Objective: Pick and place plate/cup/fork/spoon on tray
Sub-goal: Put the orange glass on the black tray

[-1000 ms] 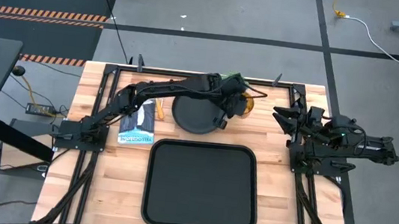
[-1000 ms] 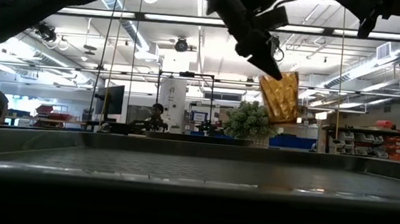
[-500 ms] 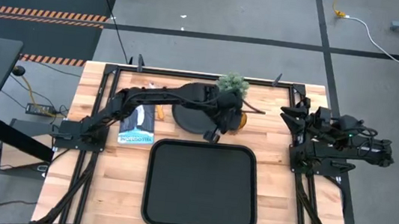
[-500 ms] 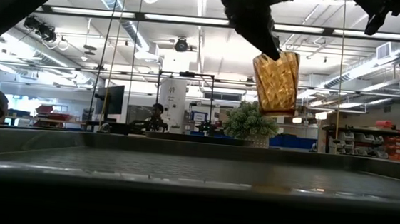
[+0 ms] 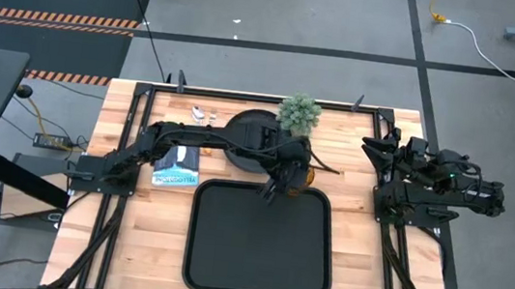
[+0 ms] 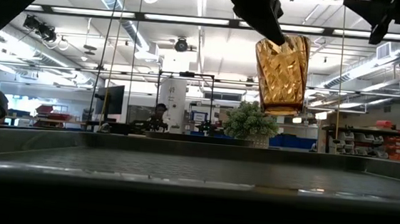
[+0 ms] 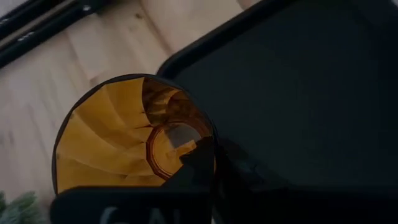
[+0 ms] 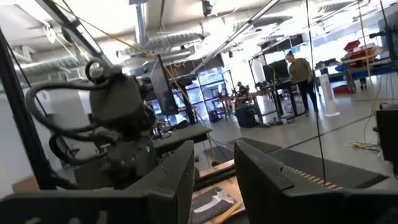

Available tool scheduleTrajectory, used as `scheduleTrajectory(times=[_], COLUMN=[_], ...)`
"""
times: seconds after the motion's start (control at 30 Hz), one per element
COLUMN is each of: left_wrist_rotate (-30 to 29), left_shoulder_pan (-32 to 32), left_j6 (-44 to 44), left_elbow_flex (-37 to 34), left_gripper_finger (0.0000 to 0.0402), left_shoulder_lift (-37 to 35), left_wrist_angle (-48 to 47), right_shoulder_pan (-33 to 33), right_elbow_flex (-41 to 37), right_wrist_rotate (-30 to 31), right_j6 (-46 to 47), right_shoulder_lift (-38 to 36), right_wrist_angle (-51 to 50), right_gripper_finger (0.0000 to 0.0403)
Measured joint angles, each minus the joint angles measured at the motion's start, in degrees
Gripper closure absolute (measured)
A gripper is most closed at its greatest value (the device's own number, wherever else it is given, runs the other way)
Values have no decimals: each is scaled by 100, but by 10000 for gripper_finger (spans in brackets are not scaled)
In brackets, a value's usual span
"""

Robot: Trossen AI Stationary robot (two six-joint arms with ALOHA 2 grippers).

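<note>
My left gripper (image 5: 295, 173) is shut on the amber cup (image 5: 303, 176), which hangs just beyond the far rim of the black tray (image 5: 267, 192). In the low view the cup (image 6: 282, 72) is high above the tray floor. The round black plate (image 5: 251, 129) lies on the wood behind the tray, partly under my left arm. My right gripper (image 5: 374, 150) stands open at the table's right edge, holding nothing. The fork and the spoon are partly hidden. My left gripper pinches the cup's wall at the rim (image 7: 210, 140), one finger (image 7: 196, 163) inside the cup and the other outside. The fingers come slanting down from the table's left. The cup hangs mouth up, nearly upright, clear of the table and the tray.
A small green potted plant (image 5: 300, 113) stands at the far edge behind the plate. A blue and white pack (image 5: 177, 167) lies left of the tray under my left arm. The tray's floor (image 5: 260, 247) is bare.
My left gripper has carried the cup from beside the plant toward the table's near edge, past the plate to the tray's far rim, and a little upward. The cup has come from tilted to nearly upright. The plant now shows uncovered.
</note>
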Motion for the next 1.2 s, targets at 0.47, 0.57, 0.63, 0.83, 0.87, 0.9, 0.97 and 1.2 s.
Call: scheduleTrajectory(times=[0.47,0.57,0.63,0.83,0.87,0.9,0.97,1.2], left_wrist_rotate=[129,130,129,131,130,129,129,132], left_shoulder_pan=[-337,-366,-402,-461,-477,-489,-524,-607], left_j6=[-142,-145,-161,-186,-186,-187,-186,-278], left_elbow_flex=[0,0,0,0,0,0,0,-2], left_gripper_finger=[385,385,385,385,385,385,385,385], left_shoulder_lift=[7,7,7,11,13,13,13,15], left_wrist_angle=[-74,-89,-104,-118,-149,-203,-331,-551], right_shoulder_pan=[1,1,1,1,1,1,0,-1], right_elbow_flex=[0,0,0,0,0,0,0,0], right_wrist_rotate=[15,15,15,13,13,13,13,7], right_j6=[66,66,66,66,66,67,66,66], right_shoulder_lift=[-1,-1,-1,-1,1,1,1,1], right_wrist_angle=[5,4,4,4,4,4,4,4], right_gripper_finger=[282,282,282,282,282,282,282,282])
